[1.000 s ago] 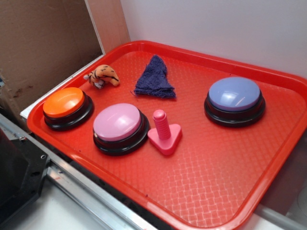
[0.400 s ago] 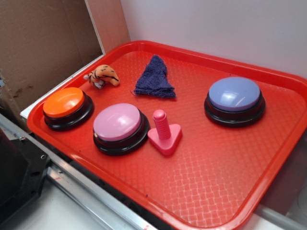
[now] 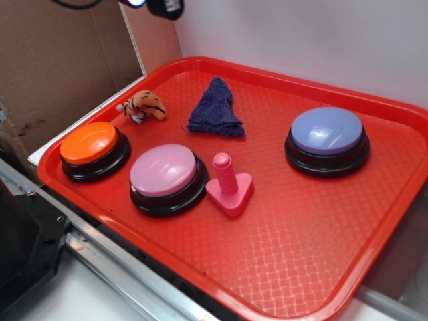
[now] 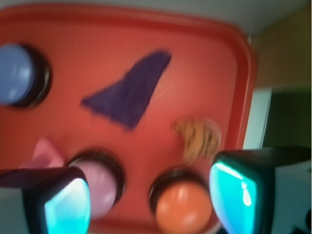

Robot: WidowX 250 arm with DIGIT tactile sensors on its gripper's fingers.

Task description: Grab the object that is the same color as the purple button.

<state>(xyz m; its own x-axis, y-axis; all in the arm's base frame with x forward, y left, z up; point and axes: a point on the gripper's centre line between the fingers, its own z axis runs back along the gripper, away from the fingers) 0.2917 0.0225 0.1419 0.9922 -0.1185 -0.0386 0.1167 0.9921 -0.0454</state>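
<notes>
The dark navy-purple rag (image 3: 215, 109) lies flat at the back middle of the red tray (image 3: 321, 267); it also shows in the blurred wrist view (image 4: 129, 91). The lavender-blue dome button (image 3: 327, 140) stands to the right of it, and shows at the left edge of the wrist view (image 4: 15, 73). My gripper (image 4: 151, 202) is open and empty, high above the tray's back left part, near the tiger and the rag. In the exterior view only a dark part of it (image 3: 164, 7) shows at the top edge.
An orange dome button (image 3: 92, 149), a pink dome button (image 3: 167, 177), a pink peg on a triangular base (image 3: 229, 186) and a small plush tiger (image 3: 144, 105) stand on the tray. Brown cardboard (image 3: 60, 60) rises at the left, a white wall behind.
Part of the gripper has come into the exterior view at the top left edge. The things on the tray have not moved.
</notes>
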